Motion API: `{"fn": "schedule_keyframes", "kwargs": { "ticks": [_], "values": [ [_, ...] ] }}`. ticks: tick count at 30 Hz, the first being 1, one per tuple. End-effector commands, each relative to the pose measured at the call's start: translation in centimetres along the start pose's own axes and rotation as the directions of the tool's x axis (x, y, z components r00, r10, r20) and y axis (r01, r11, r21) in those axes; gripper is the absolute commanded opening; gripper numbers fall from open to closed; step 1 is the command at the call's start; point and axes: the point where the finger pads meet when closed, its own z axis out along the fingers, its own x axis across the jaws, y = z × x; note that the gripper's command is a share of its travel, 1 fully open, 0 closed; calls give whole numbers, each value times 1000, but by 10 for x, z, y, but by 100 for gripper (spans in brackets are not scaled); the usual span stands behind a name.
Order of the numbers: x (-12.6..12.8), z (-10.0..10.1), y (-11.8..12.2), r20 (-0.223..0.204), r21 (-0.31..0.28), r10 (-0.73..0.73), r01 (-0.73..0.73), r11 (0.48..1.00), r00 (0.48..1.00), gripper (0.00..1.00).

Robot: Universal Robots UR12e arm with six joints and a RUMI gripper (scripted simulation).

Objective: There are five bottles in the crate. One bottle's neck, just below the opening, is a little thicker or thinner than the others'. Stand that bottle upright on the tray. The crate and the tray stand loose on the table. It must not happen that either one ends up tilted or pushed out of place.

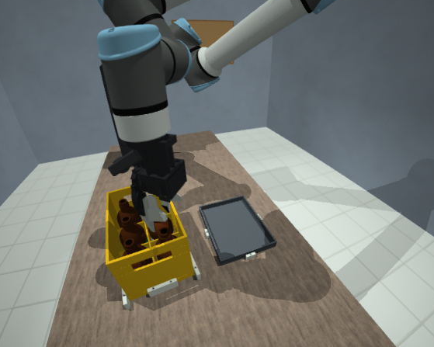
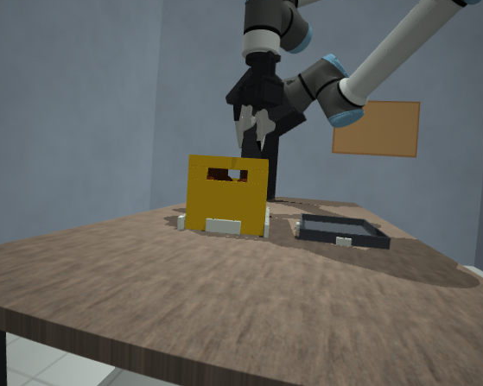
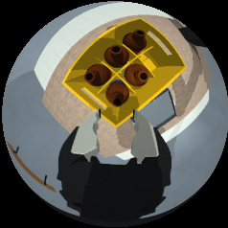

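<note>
The yellow crate [image 1: 157,268] [image 2: 225,202] [image 3: 165,74] stands on the table with five brown bottles in it. In the wrist view they are the far bottle [image 3: 135,40], the middle bottle [image 3: 116,56], the left bottle [image 3: 98,76], the right bottle [image 3: 136,75] and the near bottle [image 3: 117,93]. I cannot tell which neck differs. My gripper [image 2: 251,148] [image 3: 117,109] is partly open and empty, pointing down above the crate, its fingertips over the rim height. The dark tray [image 1: 237,228] [image 2: 343,237] [image 3: 164,109] lies beside the crate and holds nothing.
White blocks [image 1: 162,287] [image 2: 223,226] sit at the foot of the crate, and smaller white blocks [image 1: 251,255] [image 2: 343,241] at the tray's sides. The crate has raised walls and inner dividers. The arm reaches in from above and behind the crate.
</note>
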Motion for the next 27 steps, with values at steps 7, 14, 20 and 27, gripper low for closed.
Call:
{"fn": "schedule_keyframes", "kwargs": {
  "ticks": [7,14,20,27],
  "values": [
    [-2,13,2,2,-1,-2,2,1000,1000,38],
    [-1,17,1,1,-1,-2,2,1000,1000,38],
    [-1,17,2,2,-1,-2,2,1000,1000,38],
    [-2,16,2,3,-1,-3,3,1000,1000,38]
  ]
}}
